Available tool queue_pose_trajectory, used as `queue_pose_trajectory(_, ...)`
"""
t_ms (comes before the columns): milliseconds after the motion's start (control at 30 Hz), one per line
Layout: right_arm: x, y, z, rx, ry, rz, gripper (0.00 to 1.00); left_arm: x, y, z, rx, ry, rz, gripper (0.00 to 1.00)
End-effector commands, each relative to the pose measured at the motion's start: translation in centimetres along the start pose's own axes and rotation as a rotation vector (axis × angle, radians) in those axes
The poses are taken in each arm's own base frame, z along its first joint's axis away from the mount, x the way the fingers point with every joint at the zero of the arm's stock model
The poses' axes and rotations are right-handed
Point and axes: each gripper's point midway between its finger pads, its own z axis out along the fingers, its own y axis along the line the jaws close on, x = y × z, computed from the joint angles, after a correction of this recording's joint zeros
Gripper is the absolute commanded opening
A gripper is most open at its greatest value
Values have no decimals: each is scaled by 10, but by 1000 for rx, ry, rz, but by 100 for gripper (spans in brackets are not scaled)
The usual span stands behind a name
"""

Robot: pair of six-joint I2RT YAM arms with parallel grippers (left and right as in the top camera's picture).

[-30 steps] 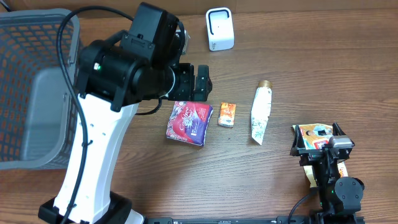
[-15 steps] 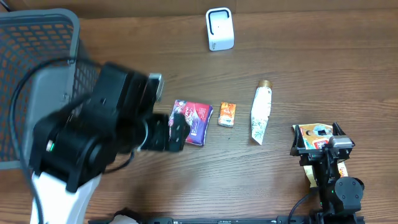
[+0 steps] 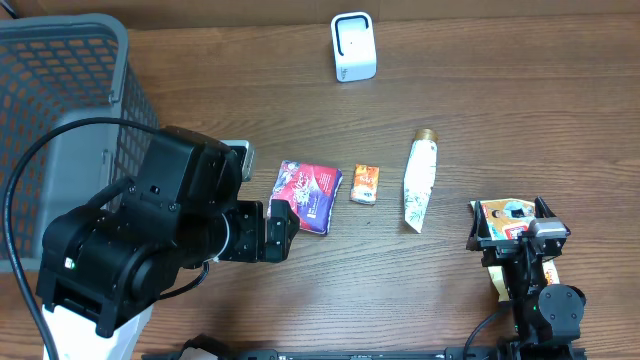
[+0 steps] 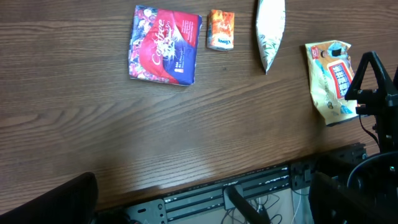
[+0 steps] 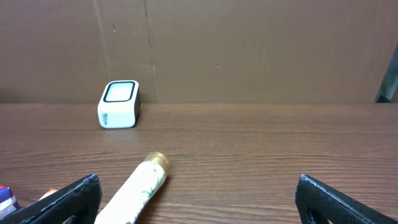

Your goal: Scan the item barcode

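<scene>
Wood desk point(image 3: 480, 110): my left fingers point(image 3: 283, 224) gape high above it, with the red packet point(image 3: 305, 197) lying flat well short of the scanner point(image 3: 353, 47), likely set for a grab; right fingers point(image 5: 69, 198) apart too.

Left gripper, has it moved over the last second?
Yes. Overhead, the left gripper has pulled back from the far edge of the red packet to its near corner, away from the scanner.
</scene>
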Motion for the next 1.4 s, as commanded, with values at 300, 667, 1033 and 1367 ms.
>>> queue_pose_trajectory(300, 1, 1, 0, -4, -6, -5, 100, -3, 3, 11, -31, 31, -23, 100)
queue_pose_trajectory(667, 1, 1, 0, -4, -6, -5, 100, -2, 2, 6, -20, 13, -24, 100)
queue_pose_trajectory(1033, 1, 1, 0, -4, -6, -5, 100, 2, 10, -8, 62, -247, 199, 100)
queue_pose_trajectory(1367, 1, 1, 0, -4, -6, -5, 100, 23, 34, 37, 121, -560, 462, 100)
